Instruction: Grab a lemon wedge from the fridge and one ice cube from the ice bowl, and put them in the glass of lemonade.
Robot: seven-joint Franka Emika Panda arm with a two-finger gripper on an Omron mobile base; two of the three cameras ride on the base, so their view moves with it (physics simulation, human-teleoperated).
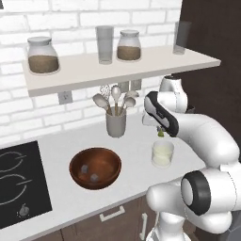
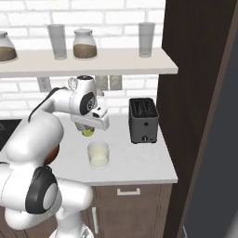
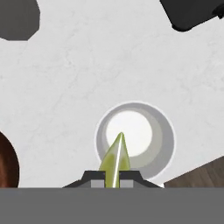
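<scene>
The gripper [image 3: 113, 177] is pinched tight on the lemon wedge [image 3: 114, 159], which pokes out past the two finger tips like a little green-yellow point. Seen from the hand, the wedge hangs right over the glass of lemonade [image 3: 134, 140], covering its rim at about 7 o'clock. From the left base camera, the gripper [image 1: 161, 133] holds the wedge [image 1: 161, 134] just above the glass [image 1: 162, 154], not touching the drink. From the right base camera, the wedge [image 2: 87, 133] sits above the glass [image 2: 98, 155] at about 11 o'clock. The glass stands upright on the white counter [image 1: 136, 155]. Near it, at 9 o'clock in the left base view, is the brown ice bowl [image 1: 95, 168] with two small grey ice cubes [image 1: 85, 168] lying inside. Farther back, a grey cup of spoons [image 1: 116, 123] stands by the brick wall. A dark toaster [image 2: 143, 120] sits at 2 o'clock from the glass in the right base view. Highest and farthest, a shelf [image 1: 122, 68] holds jars and tall glasses.
</scene>
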